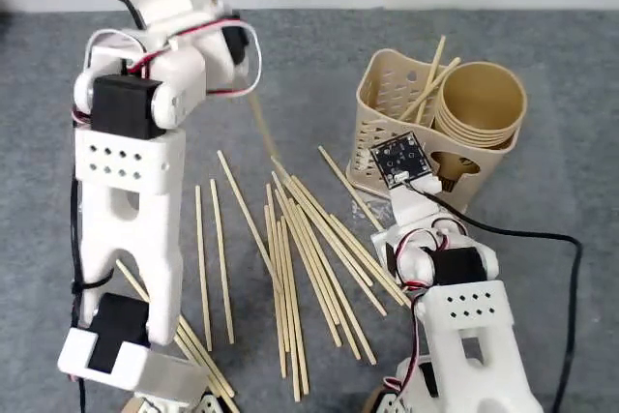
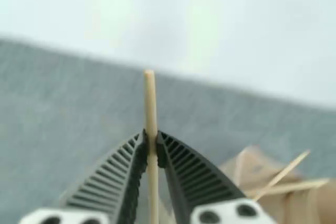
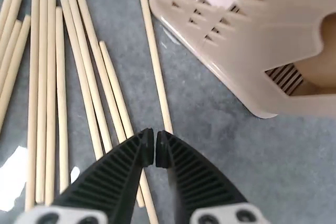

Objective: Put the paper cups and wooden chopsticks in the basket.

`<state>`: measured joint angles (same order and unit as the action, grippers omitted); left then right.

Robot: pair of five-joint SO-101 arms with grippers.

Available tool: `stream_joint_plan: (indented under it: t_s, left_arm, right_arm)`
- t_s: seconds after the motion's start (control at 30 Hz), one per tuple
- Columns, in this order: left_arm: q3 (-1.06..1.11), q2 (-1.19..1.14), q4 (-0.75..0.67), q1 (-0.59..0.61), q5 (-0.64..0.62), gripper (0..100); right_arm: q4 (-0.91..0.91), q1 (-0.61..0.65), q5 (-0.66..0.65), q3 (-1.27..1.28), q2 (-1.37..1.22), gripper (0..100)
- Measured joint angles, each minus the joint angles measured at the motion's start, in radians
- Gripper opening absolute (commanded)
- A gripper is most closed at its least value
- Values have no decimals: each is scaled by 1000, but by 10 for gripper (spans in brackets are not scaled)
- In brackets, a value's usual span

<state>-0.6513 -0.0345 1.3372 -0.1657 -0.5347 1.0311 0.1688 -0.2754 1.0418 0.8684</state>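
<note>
Step in hand: carrying one chopstick to the basket. Your left gripper (image 2: 151, 136) is clamped on a chopstick (image 2: 149, 103), held high at the far left of the table, well apart from the basket (image 1: 387, 108). The long axis runs across the fingers. One end pokes out toward the back wall, the other slants down toward the loose sticks (image 1: 300, 249). The cups (image 1: 482, 103) already sit in the basket.

Next move, as I judge it: swing over the rim, tip the stick near upright, then let go.

Your right gripper (image 3: 155, 144) is closed on nothing, low over the table just beside the basket.
</note>
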Motion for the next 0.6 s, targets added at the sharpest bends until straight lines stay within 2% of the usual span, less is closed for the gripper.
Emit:
stream_joint_plan:
  t_s: [0.17, 0.37, 0.6]
  left_arm:
    - [-8, 2, -155, -49, -74, 12]
    - [-8, 2, -288, -143, -84, 12]
    - [21, 3, -479, -198, -87, 13]
  right_arm:
    - [25, 2, -86, 0, 0, 25]
    - [37, 2, -104, 0, 0, 25]
    - [37, 2, -106, 0, 0, 25]
